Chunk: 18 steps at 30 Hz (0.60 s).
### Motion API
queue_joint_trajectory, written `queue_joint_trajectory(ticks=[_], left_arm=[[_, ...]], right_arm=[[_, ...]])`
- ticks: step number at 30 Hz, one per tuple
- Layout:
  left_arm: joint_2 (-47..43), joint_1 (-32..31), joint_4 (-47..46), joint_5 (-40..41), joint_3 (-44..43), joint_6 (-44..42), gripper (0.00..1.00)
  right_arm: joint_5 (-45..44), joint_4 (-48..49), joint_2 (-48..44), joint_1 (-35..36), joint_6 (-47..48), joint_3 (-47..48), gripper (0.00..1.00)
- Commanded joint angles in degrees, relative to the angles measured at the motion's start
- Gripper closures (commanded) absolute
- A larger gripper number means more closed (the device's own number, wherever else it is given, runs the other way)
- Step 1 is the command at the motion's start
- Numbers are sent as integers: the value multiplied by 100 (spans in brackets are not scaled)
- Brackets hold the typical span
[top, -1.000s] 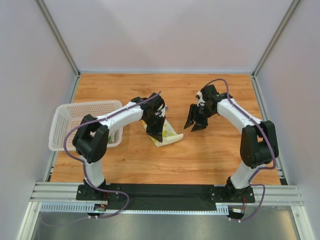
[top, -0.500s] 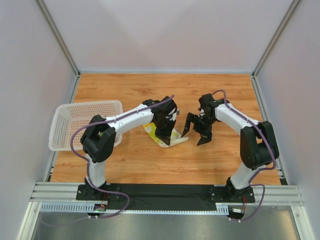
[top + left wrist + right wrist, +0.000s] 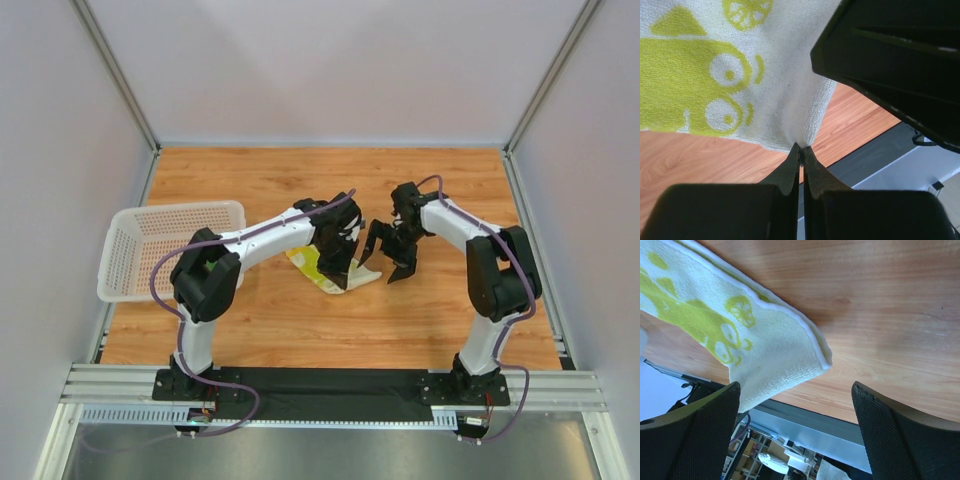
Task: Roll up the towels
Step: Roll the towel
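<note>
Towel print: lime-yellow blocks, ringed circles and a spoked wheel shape on a pale ground, white-hemmed edge.
Towel (image 3: 308, 262): lay mid-table (image 3: 300, 190), partly under the left claw, its right corner lifted off the wood.
Left claw (image 3: 799, 152): closed tight, pinching a pale edge of the towel, the cloth puckered at the tips.
Right claw (image 3: 795, 387): jaws spread wide, gripping nothing, just beside the towel's right edge; the hemmed corner showed between its fingers (image 3: 705, 430).
Basket (image 3: 170, 208): white mesh, at the table's left edge, well apart from the towel; its near right corner was hidden behind the left arm.
</note>
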<state>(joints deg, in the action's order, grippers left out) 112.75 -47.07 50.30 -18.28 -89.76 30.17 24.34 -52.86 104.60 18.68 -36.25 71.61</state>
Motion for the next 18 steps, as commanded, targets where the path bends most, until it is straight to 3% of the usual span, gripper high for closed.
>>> queue_joint_trajectory(ticks=[1, 6, 9, 10, 18], left_arm=[[19, -57, -65, 18, -271, 138, 100], [28, -83, -82, 44, -314, 156, 100], [45, -92, -108, 35, -323, 173, 100], [45, -109, -108, 9, -332, 173, 100], [89, -118, -91, 0, -394, 156, 100]], right_arm=[[1, 118, 122, -13, -110, 177, 7], [-61, 215, 175, -13, -84, -42, 20], [-34, 303, 201, -13, -102, -121, 32], [-43, 320, 210, -13, -102, -130, 42], [-228, 329, 412, -13, -49, 45, 70]])
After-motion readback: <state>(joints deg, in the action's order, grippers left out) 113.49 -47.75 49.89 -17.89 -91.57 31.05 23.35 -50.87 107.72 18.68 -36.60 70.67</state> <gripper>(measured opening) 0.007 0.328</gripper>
